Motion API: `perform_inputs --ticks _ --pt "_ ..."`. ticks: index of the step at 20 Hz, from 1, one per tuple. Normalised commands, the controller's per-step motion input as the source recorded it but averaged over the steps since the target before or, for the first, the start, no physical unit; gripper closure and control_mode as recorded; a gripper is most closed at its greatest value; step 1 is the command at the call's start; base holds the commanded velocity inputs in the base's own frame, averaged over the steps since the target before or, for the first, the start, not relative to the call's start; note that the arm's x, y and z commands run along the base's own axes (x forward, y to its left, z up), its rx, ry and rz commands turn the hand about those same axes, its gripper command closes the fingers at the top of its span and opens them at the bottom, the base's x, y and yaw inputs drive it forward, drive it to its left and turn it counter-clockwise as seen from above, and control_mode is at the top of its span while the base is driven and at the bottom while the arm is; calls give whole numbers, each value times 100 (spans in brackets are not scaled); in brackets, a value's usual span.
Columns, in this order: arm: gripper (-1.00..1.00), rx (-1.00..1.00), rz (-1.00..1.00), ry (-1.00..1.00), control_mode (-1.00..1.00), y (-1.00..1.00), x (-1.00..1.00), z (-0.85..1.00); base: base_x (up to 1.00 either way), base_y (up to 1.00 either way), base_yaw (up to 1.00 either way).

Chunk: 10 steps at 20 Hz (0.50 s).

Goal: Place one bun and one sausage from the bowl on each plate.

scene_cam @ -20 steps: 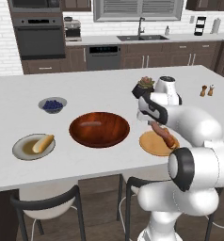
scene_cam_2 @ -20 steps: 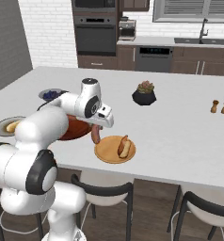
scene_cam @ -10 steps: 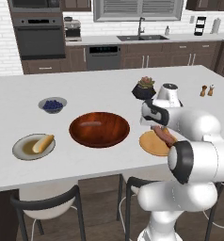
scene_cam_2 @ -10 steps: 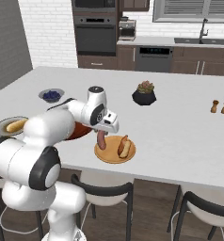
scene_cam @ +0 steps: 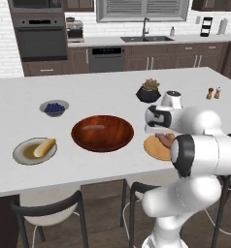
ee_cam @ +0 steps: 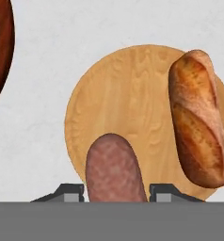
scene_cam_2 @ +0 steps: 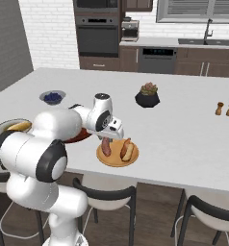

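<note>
Sausage (scene_cam_2: pixel 105 145) hangs aslant from tool (scene_cam_2: pixel 106 144).

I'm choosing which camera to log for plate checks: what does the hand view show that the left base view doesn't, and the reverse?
Hand view alone: the sausage gripped between the fingertips, and the orange plate's wood grain. Left base view alone: the grey-rimmed plate with its bun, and the blueberry bowl. Both show the orange plate and part of the wooden bowl.
</note>
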Motion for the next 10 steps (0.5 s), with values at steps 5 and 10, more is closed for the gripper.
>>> perform_inputs --ticks 5,10 --pt "100 0 4 1 -100 -8 12 -37 0 0 0" --pt "100 -1 3 1 -100 0 19 -34 0 0 0"
